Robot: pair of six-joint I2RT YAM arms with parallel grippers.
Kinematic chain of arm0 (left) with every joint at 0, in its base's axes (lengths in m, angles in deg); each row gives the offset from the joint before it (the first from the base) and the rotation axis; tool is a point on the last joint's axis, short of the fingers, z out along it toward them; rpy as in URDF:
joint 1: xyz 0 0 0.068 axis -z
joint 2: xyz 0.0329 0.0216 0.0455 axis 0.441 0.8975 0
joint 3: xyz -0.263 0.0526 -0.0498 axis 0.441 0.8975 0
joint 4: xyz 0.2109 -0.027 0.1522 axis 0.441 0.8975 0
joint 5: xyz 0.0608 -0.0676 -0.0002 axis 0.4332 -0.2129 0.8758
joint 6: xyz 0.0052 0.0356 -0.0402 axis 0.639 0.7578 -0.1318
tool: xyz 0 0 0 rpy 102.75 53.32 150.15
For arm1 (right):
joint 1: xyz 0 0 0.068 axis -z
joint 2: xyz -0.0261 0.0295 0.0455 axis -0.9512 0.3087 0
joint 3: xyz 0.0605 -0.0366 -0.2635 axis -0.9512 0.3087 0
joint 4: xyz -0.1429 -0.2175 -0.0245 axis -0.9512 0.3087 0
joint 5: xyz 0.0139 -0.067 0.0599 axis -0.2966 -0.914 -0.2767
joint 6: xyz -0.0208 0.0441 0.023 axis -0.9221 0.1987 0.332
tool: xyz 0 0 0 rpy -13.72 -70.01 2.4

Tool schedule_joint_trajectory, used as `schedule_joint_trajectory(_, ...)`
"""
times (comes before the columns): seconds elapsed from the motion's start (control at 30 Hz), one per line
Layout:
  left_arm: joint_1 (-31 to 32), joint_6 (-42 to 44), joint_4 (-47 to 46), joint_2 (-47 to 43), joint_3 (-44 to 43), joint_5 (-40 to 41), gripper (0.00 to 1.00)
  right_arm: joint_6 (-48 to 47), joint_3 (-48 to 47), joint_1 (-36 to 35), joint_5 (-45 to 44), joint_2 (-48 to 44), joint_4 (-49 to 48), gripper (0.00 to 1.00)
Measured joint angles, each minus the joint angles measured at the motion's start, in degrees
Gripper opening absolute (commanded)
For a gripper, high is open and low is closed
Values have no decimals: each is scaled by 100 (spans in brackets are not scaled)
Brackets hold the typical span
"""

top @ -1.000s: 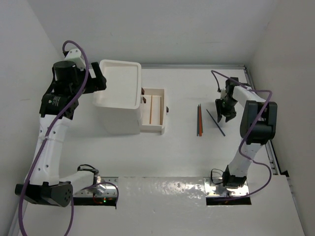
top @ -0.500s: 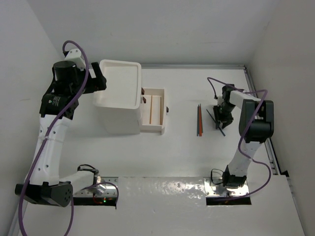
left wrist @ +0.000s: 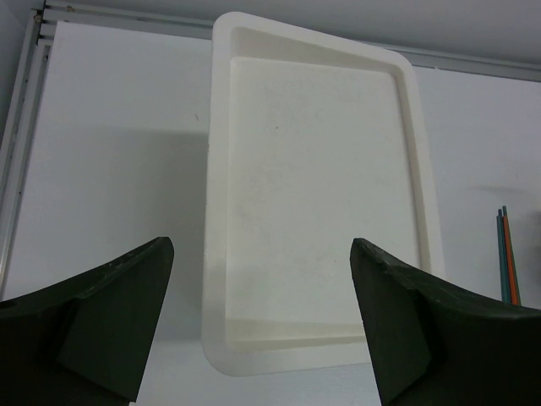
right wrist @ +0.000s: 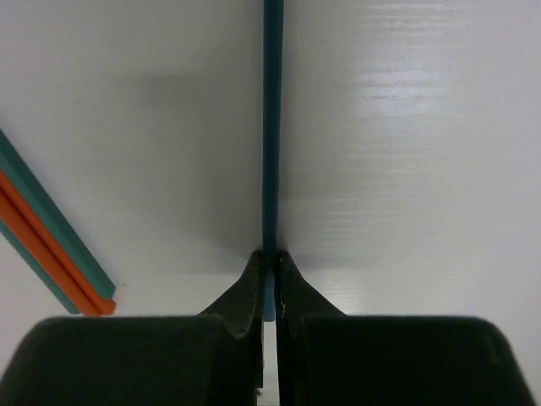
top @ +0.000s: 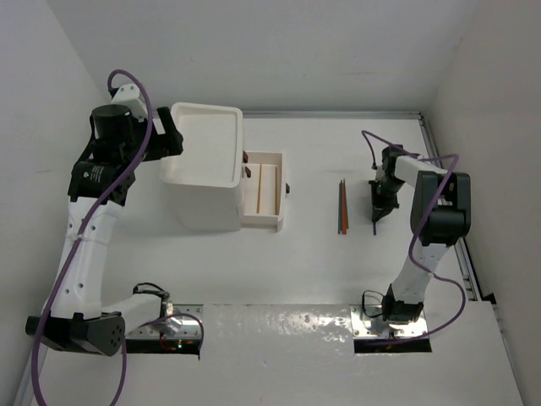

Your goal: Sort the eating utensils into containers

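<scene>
Nearest to me on the right, the right gripper (right wrist: 270, 266) is down low over the white table (top: 321, 262) with its two fingers (right wrist: 245, 292) clenched together on the near end of a blue stick (right wrist: 272, 127). The stick runs straight away from the fingers toward the far side (whether it rests on the table or sits just off it, I cannot tell). Just to the left of it lies a small bundle of teal and orange sticks (top: 342, 207), side by side and pointing near to far, apart from the gripper.

Further left, the open drawer (top: 275, 222) stands pulled out to the right from the white drawer unit (top: 203, 211). A thin orange stick (top: 258, 190) lies lengthwise inside it, and a dark knob (top: 289, 188) shows on its front.

Farthest back on the left, the left gripper (left wrist: 260, 254) hovers above the unit's tray-like top (left wrist: 221, 152). Its fingers (left wrist: 110, 313) are spread wide, grasping nothing.
</scene>
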Motion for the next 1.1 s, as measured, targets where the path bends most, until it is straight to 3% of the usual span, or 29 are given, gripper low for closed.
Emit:
schedule_joint_trajectory(0.17,0,0,0,0,0,-2,84,579,24,-339,109,-81,-227,0)
schedule_joint_trajectory(0.57,0,0,2,0,0,0,84,2267,-1217,-2568,420,-1036,-787,0)
schedule_joint_trajectory(0.8,0,0,2,0,0,0,84,3174,-1858,-3305,761,-483,-1340,2)
schedule_joint_trajectory(0.87,0,0,2,0,0,0,84,3346,-2090,-3475,796,-81,-1425,6)
schedule_joint_trajectory(1.03,0,0,2,-2,4,2,84,3654,-2256,-3744,835,544,-1491,34)
schedule_joint_trajectory(1.1,0,0,2,-9,26,2,84,3665,-2234,-3779,750,553,-1453,36)
